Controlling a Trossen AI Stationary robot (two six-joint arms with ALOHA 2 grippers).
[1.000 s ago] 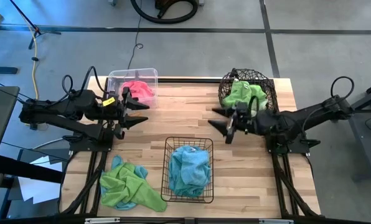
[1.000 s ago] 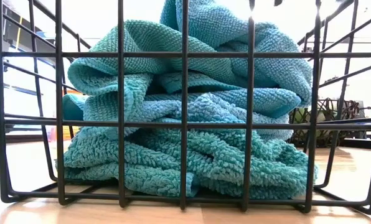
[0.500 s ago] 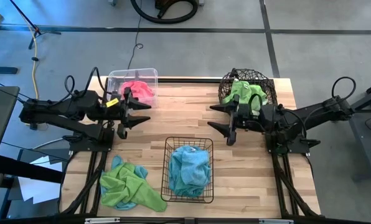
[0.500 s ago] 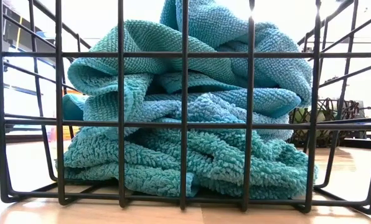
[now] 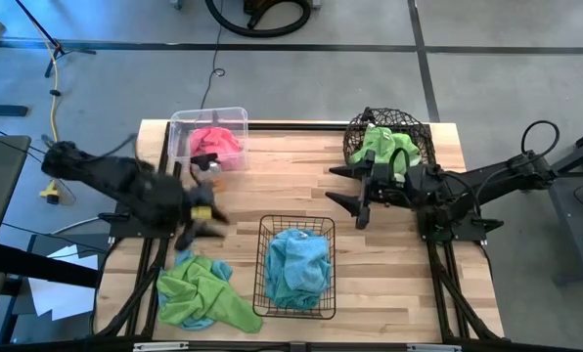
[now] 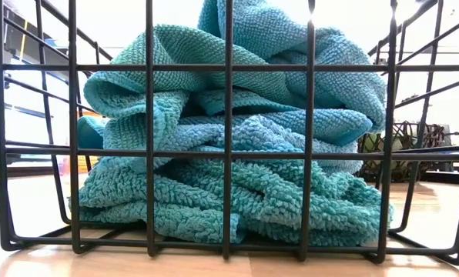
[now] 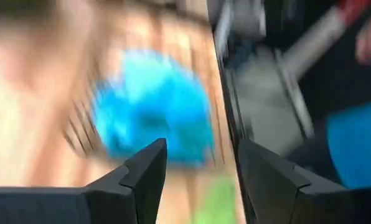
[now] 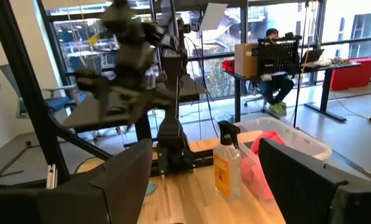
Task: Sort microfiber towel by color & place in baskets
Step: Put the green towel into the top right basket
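Your towels are nearly sorted. The blue towel (image 5: 297,264) fills the black basket (image 5: 263,262) at the table's near middle; from the low view you see it heaped behind the grid wires, rising above the top rail. The pink towel (image 5: 216,143) lies in the clear tub (image 5: 186,124) at the far left corner. A green towel (image 5: 382,147) sits in the round basket (image 5: 417,130) at the far right, part of it draped over the rim toward the table's middle. One more green towel, the loose towel (image 5: 201,295), is crumpled on the bare wood at the near left, just left of the black basket, with a bit of blue cloth showing at its upper edge.

Your left gripper (image 5: 200,208) is blurred with motion over the table's left side, between the tub and the loose towel, above it and apart from it. Its wrist view shows the two fingers (image 7: 149,169) spread with nothing between them, the blue towel smeared beyond them.

Your right gripper (image 5: 351,188) hangs over the table's right half, just beside the round basket, pointing toward the middle. Its jaws stand wide apart and empty. Past them, its wrist view shows a spray bottle (image 8: 228,163) beside the tub, and a seated person (image 8: 274,63) at a desk far off in the room.
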